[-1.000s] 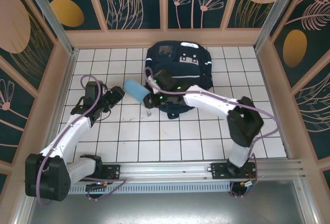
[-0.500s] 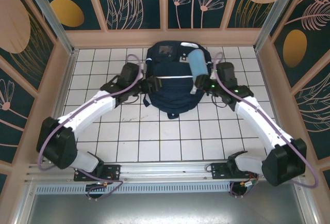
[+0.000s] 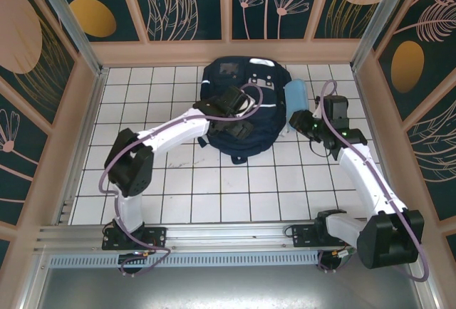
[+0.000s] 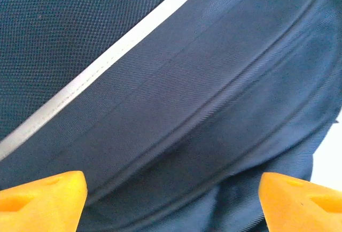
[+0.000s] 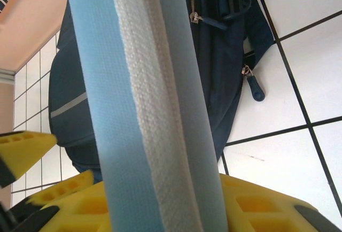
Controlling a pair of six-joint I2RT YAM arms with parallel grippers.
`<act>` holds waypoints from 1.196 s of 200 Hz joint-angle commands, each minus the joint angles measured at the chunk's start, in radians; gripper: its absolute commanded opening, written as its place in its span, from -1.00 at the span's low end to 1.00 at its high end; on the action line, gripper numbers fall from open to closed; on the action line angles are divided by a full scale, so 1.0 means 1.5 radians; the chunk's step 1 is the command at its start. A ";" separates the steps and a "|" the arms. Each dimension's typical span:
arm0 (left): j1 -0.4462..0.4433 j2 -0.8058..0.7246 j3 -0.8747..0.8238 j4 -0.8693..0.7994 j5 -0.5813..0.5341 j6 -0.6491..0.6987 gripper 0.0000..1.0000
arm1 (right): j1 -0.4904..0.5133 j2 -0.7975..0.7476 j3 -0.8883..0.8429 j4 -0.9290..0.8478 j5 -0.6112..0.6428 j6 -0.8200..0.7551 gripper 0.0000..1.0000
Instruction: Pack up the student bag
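Blue pouch (image 3: 296, 97) now beside student bag (image 3: 269, 113) — pinched by right pincer (image 3: 298, 119); left pincer (image 4: 171, 202) spread.

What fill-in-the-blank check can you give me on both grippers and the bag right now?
The right gripper is shut on a light-blue pouch with a ____ strip running down its length.
The left gripper hangs over the student bag with its jaws ____.
In the top view the pouch lies off the bag's ____ side.
Missing words: white; open; right.
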 commanded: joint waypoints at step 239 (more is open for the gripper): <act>0.004 0.063 0.078 0.123 -0.135 0.133 -0.03 | -0.009 -0.054 -0.073 -0.072 -0.199 0.010 -0.28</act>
